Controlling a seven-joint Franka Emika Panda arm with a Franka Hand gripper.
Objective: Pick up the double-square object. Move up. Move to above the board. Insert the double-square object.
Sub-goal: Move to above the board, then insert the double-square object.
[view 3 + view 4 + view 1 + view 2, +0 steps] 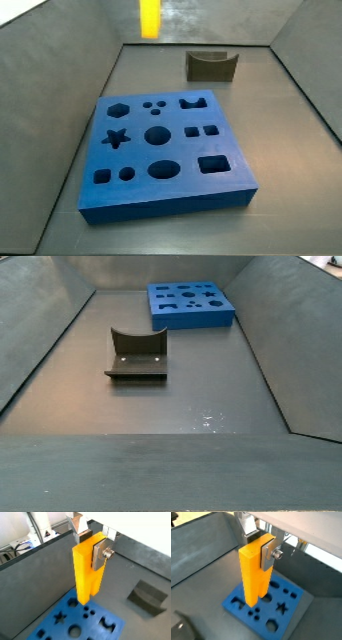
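- Gripper point(101, 543) clamped on top of double-square object point(87, 569), well above floor.
- Bar's long axis vertical, prongs pointing down.
- Lower end hanging over board point(294, 602), near one edge; insertion still ahead.

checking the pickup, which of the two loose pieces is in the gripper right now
The tall yellow bar is clamped in the gripper, hanging above the blue board. The short dark notched block sits on the floor, untouched.

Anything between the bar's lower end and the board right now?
Nothing. In both wrist views the bar hangs from the gripper above the board, with only open air under its tip.
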